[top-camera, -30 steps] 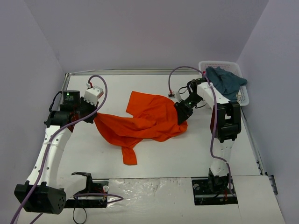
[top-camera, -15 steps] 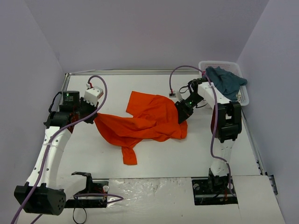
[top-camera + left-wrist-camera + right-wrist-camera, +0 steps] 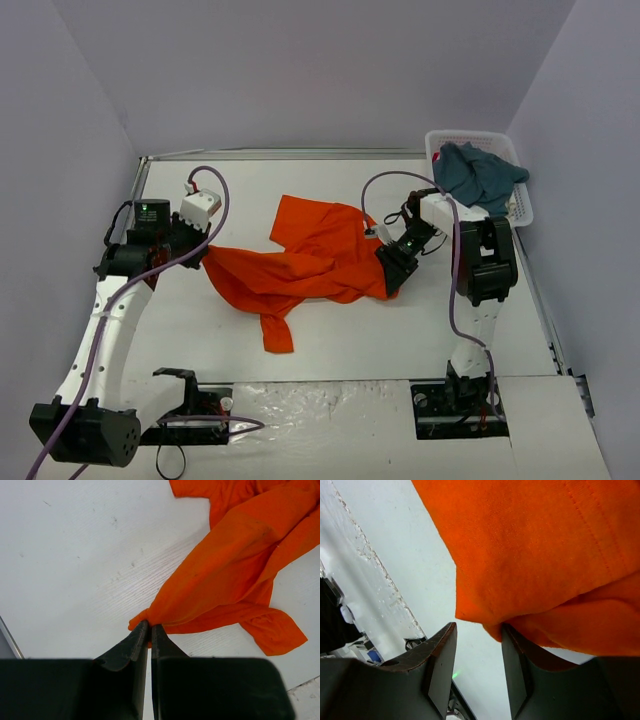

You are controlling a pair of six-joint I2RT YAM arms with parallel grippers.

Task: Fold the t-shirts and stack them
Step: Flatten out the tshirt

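Starting at the left: reaching up from the near corner with the left arm (image 3: 100,320), bending at the elbow and pointing the forearm rightward, high over the desk (image 3: 350,330). Clenching the left gripper (image 3: 204,251) on a bunched corner of the orange t-shirt (image 3: 310,262). Showing that grip only as a dark tip against cloth from the top view; showing it plainly from the left wrist view, with the left gripper (image 3: 150,627) pinching the corner tight between 2 closed fingers and the orange t-shirt (image 3: 235,565) fanning away, 1 sleeve lying on the desk (image 3: 75,555).

Moving to the middle: lying crumpled and unfolded across the desk's centre, sleeve trailing toward the near edge.

Moving right: standing the right arm (image 3: 485,265) upright, folding it over and slanting the forearm down-left to the cloth's right edge. Holding the right gripper (image 3: 390,272) released there; seen only from the right wrist view, jaws of the right gripper (image 3: 477,630) parted, the folded hem of the orange t-shirt (image 3: 545,545) brushing 1 finger, not pinched.

Farthest right: draping the teal-blue t-shirt (image 3: 480,175) over the white basket (image 3: 521,208).
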